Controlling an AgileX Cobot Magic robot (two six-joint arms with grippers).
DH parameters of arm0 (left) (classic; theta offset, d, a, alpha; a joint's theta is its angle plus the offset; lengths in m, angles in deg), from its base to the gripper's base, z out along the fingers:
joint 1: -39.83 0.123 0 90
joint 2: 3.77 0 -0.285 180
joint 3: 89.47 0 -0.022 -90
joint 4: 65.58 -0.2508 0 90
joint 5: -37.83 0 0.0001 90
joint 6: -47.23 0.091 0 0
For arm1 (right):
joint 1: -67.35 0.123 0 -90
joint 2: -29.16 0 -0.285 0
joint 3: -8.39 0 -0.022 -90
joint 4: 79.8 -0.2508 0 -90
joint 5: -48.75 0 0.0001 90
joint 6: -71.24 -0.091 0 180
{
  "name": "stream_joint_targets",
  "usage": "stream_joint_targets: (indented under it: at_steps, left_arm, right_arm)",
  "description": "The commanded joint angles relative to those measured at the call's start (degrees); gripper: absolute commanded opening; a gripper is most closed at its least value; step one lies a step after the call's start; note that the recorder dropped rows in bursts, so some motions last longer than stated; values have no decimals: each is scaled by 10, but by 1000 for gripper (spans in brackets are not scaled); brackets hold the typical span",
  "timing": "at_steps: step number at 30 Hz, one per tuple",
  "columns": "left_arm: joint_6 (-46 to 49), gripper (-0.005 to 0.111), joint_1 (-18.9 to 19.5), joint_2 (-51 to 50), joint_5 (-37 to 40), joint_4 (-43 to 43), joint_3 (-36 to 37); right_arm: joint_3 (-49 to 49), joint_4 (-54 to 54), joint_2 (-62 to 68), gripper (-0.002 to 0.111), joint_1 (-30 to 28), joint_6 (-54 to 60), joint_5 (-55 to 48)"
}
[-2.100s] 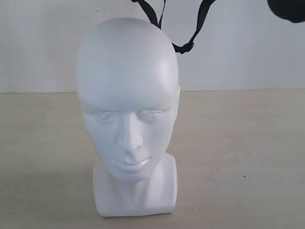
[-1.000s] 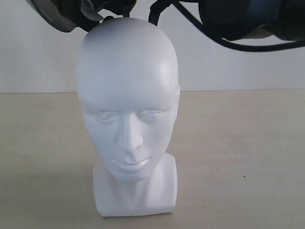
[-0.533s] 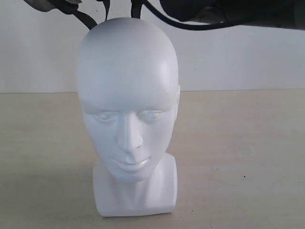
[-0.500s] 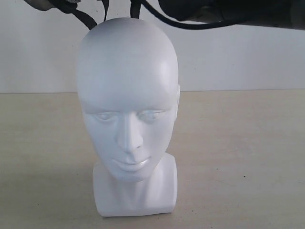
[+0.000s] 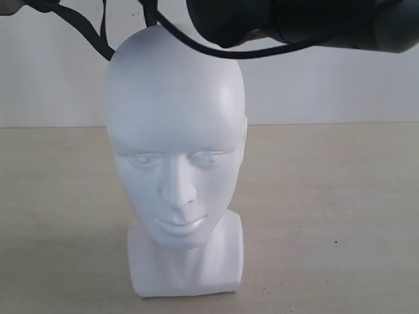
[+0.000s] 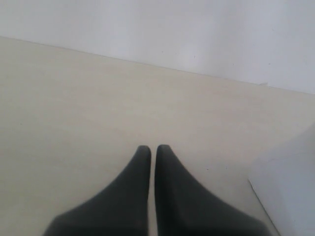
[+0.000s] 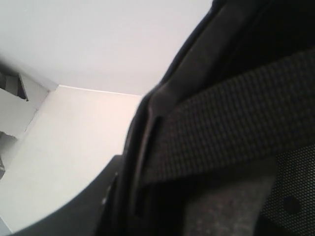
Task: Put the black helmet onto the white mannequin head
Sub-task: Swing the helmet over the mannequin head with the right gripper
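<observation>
Drifting left since a moment ago, the black helmet (image 5: 229,23) is hanging just above-left of the white mannequin head (image 5: 173,131). The left gripper (image 6: 153,150) is sitting with its fingers together; the right gripper, can't tell.

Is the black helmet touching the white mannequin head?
Cannot tell. Exterior view: the black helmet hangs overhead, its strap crossing the white mannequin head; contact unclear.

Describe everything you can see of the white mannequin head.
The white mannequin head is glossy, plastic-looking and bald, with a moulded face: faint eyes, nose, lips and one ear edge showing. It stands upright on a short neck and squared base on the pale table, facing the exterior camera. The black helmet hangs above it, not yet on. A black strap crosses the crown; whether it touches is unclear.
</observation>
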Motion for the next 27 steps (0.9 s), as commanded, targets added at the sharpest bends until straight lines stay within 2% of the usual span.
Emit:
stream_joint_targets:
  at_steps: [1,7,15,18,22,27]
  left_arm:
    - [-5,4,-3,2,0,-3,0]
    - [-5,4,-3,2,0,-3,0]
    - [-5,4,-3,2,0,-3,0]
    - [-5,4,-3,2,0,-3,0]
    - [-5,4,-3,2,0,-3,0]
    - [-5,4,-3,2,0,-3,0]
  right_arm:
    - [-14,-4,-19,0,6,-4,66]
    - [-5,-5,-32,0,6,6,74]
    - [60,-2,-73,0,11,-1,75]
    - [83,-49,-73,0,28,16,75]
    - [120,-57,-73,0,34,17,127]
    - [128,-58,-74,0,34,3,129]
